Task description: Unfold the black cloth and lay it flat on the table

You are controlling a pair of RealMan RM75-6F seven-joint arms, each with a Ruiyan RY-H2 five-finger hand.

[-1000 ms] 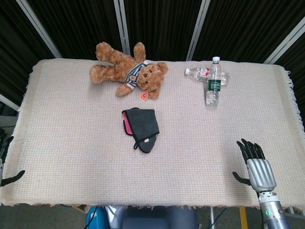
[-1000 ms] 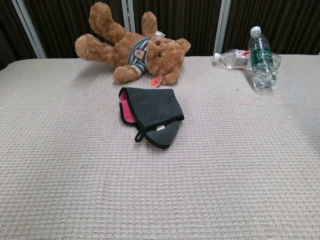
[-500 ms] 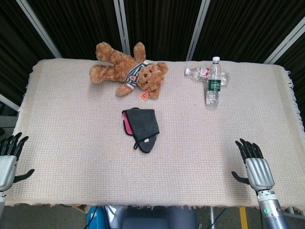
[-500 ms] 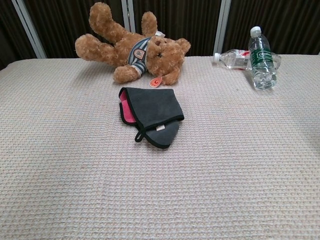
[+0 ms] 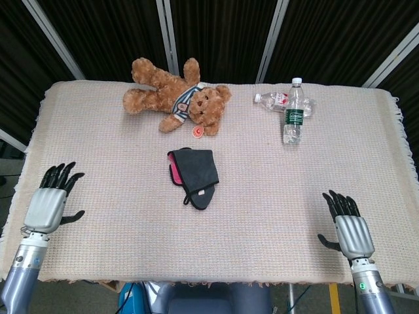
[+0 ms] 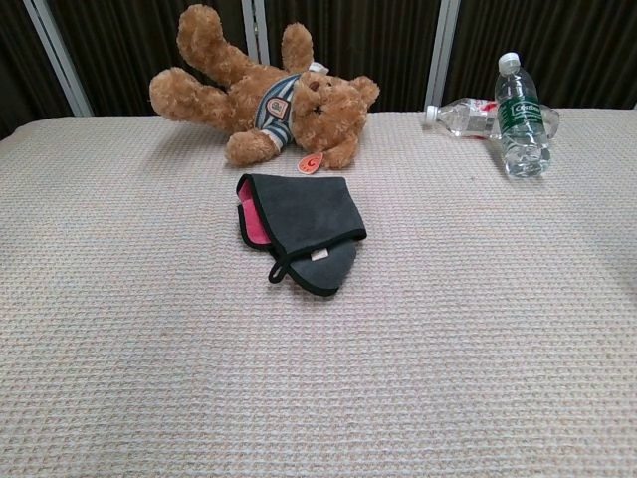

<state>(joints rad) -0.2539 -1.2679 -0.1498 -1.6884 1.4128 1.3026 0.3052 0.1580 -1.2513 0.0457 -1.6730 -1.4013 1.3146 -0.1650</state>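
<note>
The counter (image 5: pixel 98 170), covered by a beige woven cloth, fills both views. At its far edge a brown teddy bear (image 5: pixel 175 95) lies on its back, head toward the right. To the far right a water bottle (image 5: pixel 293 111) leans on a second clear bottle (image 5: pixel 272 99) lying on its side.

The black cloth (image 5: pixel 195 174) sits near the middle of the counter, folded, with a pink inner layer showing along its left edge. Its long axis runs from the far-left corner to the near-right, where it narrows to a rounded tip with a small white tag and a thin loop, pointing toward the robot. It has not shifted from the earlier frames.

The left hand (image 5: pixel 51 199) is now over the near-left part of the counter, fingers spread and empty; a second ago only its fingertips showed at the left edge. The right hand (image 5: pixel 348 227) hovers at the near-right edge, fingers apart, holding nothing, almost where it was. Both are well apart from the cloth. The chest view shows neither hand.
</note>
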